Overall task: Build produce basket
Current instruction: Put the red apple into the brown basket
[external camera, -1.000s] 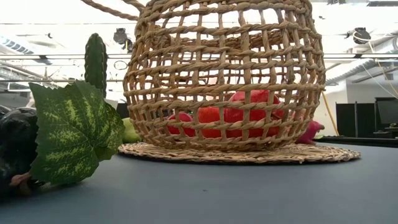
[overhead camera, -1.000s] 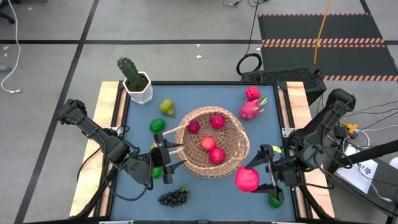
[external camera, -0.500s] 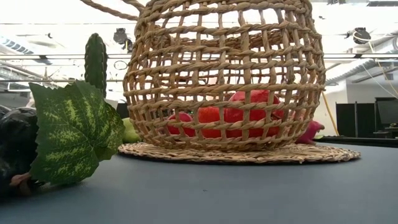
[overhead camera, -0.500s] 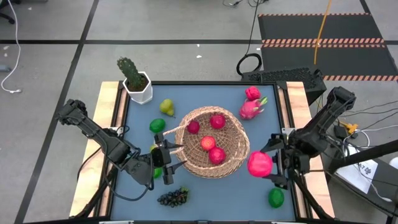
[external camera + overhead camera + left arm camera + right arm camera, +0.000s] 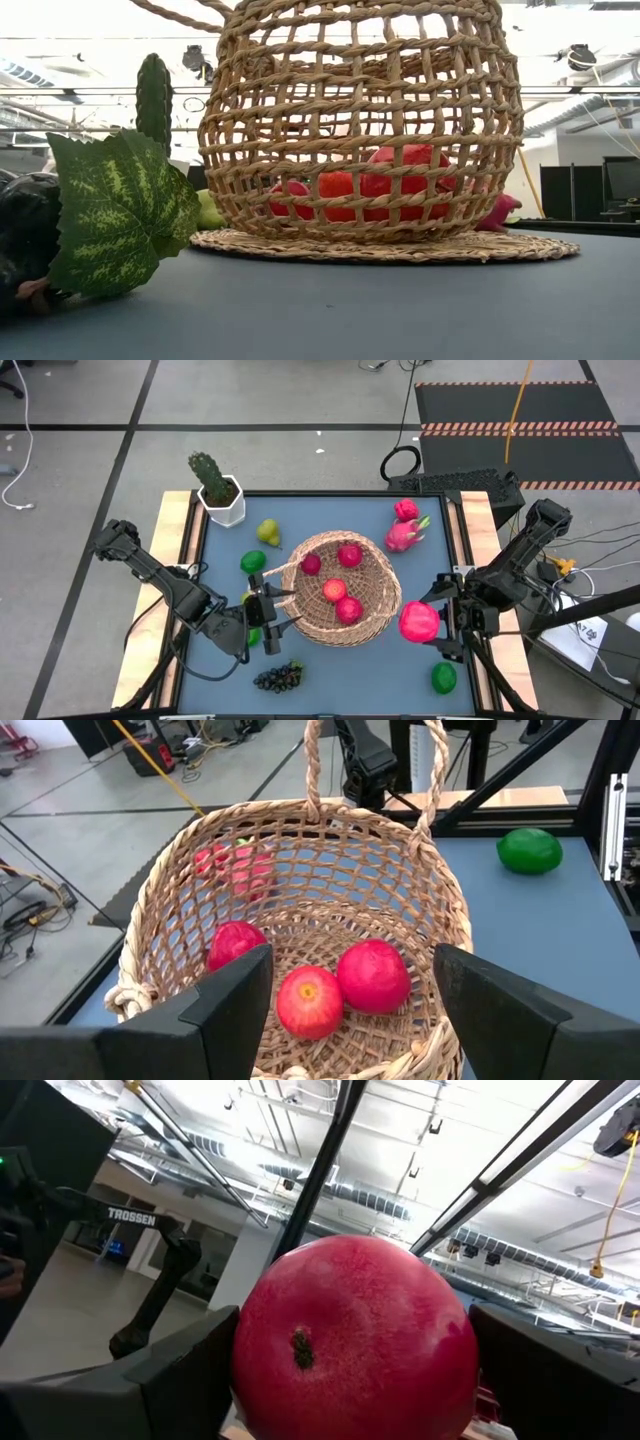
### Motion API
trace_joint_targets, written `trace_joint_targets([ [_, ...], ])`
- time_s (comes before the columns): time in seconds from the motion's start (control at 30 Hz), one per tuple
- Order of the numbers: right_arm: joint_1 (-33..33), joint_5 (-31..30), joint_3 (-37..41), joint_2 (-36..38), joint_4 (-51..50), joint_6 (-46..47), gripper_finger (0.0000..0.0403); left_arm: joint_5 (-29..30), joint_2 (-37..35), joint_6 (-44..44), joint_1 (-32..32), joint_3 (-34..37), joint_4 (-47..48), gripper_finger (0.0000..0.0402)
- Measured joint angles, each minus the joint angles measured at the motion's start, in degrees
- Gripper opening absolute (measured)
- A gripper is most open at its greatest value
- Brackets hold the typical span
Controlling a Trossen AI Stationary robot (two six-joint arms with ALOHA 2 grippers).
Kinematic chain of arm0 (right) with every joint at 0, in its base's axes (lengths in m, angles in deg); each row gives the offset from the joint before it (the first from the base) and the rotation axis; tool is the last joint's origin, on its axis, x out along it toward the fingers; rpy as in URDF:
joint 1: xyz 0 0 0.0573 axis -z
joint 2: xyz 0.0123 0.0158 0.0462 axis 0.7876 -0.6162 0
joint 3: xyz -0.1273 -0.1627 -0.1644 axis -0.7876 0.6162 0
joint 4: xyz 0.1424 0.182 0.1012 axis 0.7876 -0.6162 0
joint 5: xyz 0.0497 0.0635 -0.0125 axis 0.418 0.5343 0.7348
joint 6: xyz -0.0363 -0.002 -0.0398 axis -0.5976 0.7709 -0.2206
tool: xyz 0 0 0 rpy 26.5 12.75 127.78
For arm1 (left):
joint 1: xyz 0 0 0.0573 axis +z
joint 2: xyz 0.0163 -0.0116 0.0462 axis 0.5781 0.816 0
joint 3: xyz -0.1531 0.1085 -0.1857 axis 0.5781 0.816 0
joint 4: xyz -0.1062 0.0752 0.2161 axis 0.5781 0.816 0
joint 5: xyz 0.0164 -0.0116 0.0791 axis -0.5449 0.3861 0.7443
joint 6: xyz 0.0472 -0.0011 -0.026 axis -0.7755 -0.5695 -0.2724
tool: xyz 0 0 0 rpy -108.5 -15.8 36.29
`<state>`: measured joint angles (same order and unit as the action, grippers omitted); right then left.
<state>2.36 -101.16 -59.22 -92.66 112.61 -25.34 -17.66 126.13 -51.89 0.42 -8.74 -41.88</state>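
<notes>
Two end effectors are in your high view. At centre right, your right end effector [image 5: 432, 624] is clamped on a large red fruit [image 5: 419, 623], lifted just beside the right rim of the basket [image 5: 385, 575]. The basket sits mid-frame on the dark surface [image 5: 330, 680] with four red apples [image 5: 334, 589] inside. Your left end effector [image 5: 285, 612], at the basket's lower left rim, has its fingers spread with nothing between them. Outside you have a green lime [image 5: 443, 678] lower right, grapes [image 5: 279, 678] at the bottom, a pear [image 5: 267, 532] and dragon fruit [image 5: 404, 535] above.
</notes>
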Motion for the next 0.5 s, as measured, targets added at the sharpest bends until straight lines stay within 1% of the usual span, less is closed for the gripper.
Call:
trace_joint_targets([
  [0.33,0.0,0.1,0.0,0.0,0.0,-2.2,0.0375,0.0,0.0,0.0,0.0,0.0,0.0,0.0273],
  [0.5,0.0,0.1,0.0,0.0,0.0,-6.3,0.0375,0.0,0.0,0.2,0.0,0.0,0.0,0.0273],
])
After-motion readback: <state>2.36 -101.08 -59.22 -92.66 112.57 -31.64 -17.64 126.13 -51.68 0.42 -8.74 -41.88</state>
